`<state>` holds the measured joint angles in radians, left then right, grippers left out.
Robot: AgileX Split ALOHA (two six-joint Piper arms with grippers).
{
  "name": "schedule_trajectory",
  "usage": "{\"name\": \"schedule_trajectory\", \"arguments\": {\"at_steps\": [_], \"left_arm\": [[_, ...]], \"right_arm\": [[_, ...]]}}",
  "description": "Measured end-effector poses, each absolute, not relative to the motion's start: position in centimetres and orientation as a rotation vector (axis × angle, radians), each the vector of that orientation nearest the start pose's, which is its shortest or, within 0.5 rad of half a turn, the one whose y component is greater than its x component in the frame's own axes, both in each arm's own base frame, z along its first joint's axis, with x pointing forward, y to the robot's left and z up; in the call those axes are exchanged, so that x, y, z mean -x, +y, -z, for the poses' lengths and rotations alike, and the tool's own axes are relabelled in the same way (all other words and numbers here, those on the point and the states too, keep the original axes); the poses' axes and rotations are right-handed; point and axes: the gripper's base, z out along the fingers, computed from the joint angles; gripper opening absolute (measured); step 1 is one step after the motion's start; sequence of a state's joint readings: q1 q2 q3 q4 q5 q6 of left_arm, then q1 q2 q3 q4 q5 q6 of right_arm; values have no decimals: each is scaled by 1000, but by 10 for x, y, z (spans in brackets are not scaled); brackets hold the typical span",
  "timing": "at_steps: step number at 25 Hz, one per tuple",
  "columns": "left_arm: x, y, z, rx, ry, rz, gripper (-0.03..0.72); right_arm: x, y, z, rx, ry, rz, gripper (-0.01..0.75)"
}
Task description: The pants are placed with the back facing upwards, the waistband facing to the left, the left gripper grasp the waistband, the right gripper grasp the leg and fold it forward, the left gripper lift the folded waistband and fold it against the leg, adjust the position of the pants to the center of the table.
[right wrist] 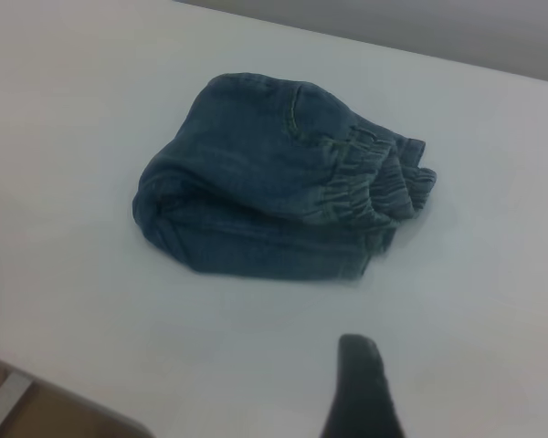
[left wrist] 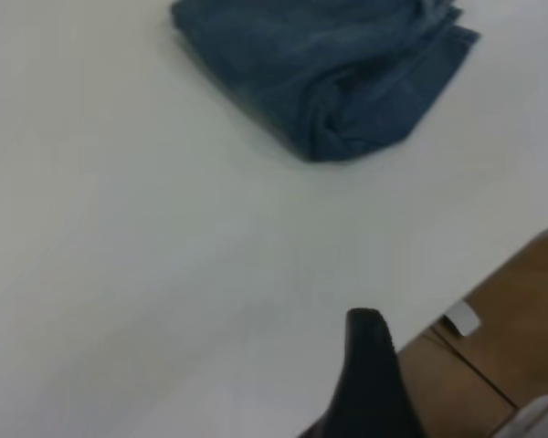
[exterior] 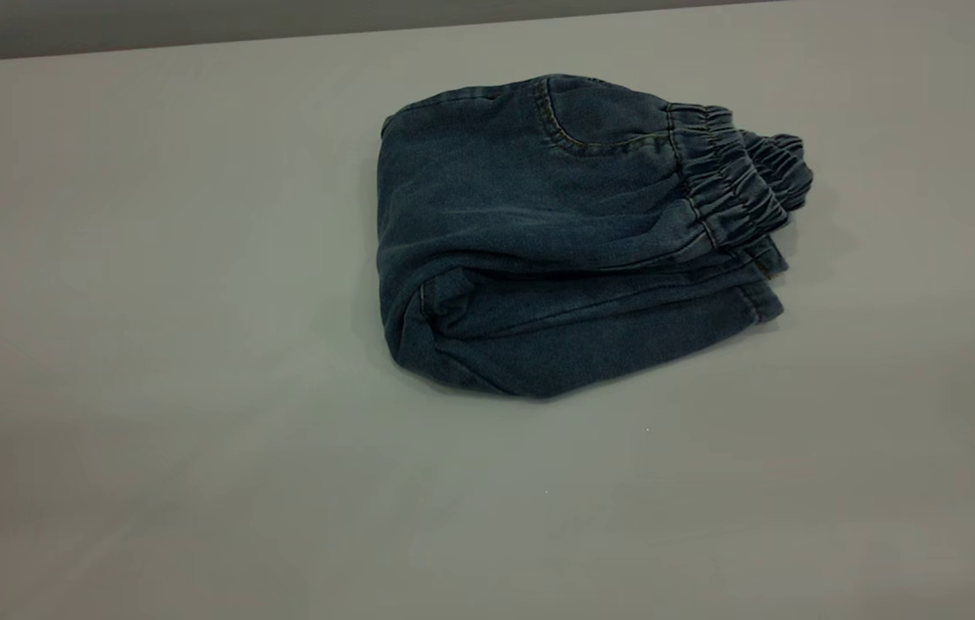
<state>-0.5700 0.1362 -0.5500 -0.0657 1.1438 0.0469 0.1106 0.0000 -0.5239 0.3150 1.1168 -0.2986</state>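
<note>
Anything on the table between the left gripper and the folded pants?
Nothing visible. In the left wrist view only bare white table lies between the left gripper and the folded pants.

My exterior camera looks down on the counter (exterior: pixel 152 344) from farther back; both wrist cameras sit closer, sharing the folded pants (exterior: pixel 574 241).
</note>
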Motion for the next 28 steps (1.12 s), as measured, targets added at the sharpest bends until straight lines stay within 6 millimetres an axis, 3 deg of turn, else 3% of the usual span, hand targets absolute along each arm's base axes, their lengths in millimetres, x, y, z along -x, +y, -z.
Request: {"name": "schedule_trajectory", "arguments": {"at_steps": [8, 28], "left_arm": [[-9, -12, -276, -677, 2126, 367, 464], [-10, -12, -276, -660, 2117, 364, 464]], "right_arm": [[15, 24, -283, 444, 1997, -257, 425], [15, 24, -282, 439, 2001, -268, 425]]}}
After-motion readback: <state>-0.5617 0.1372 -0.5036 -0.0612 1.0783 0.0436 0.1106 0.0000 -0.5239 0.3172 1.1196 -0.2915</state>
